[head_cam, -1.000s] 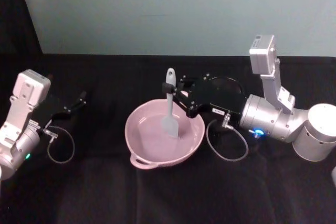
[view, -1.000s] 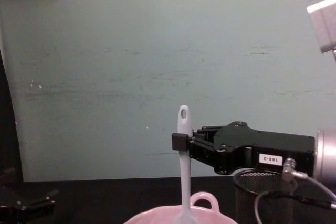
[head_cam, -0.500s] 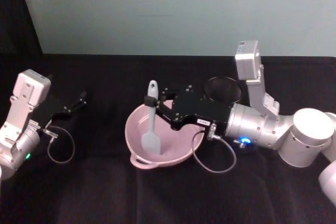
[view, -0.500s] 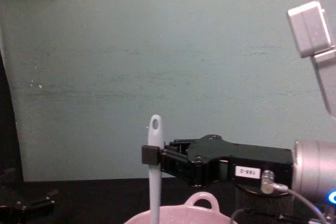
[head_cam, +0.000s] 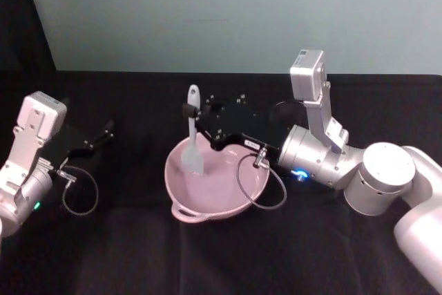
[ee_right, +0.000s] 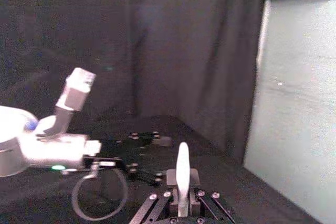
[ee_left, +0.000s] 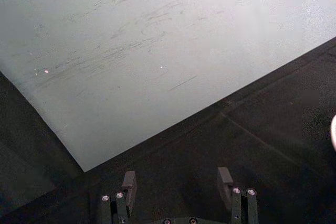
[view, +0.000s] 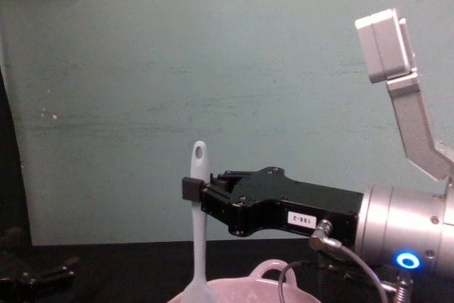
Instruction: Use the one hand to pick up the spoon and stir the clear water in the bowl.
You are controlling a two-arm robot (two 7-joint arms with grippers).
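At far left of the desk the left pincer lies parked low, same place as a second ago; its fingers are spread wide with nothing between them, idle. Next across, the bowl sits mid-desk and has not shifted; the spoon stands near upright in it, handle hole up, blade down in the bowl's far-left part, close to that rim; a second ago the blade was at the centre-right of the bowl, half a second ago left of centre, so it has swept right to left across the bowl; judged as one stirring pass through the water, stirring under way, pick-up already done; water itself too clear to show ripples; cannot tell if the blade touches the bottom. Right of the handle, the right pincer is clamped tight on the upper handle just below the hole, seen from the side in the chest view too; grip looks unchanged through the sweep, spoon not slipped or tilted. Farther right, the silver wrist with its blue ring light has come leftward with the reach, arm now stretched over the bowl's right rim; likely a return sweep or circle comes next, watch the near-left rim for a knock.
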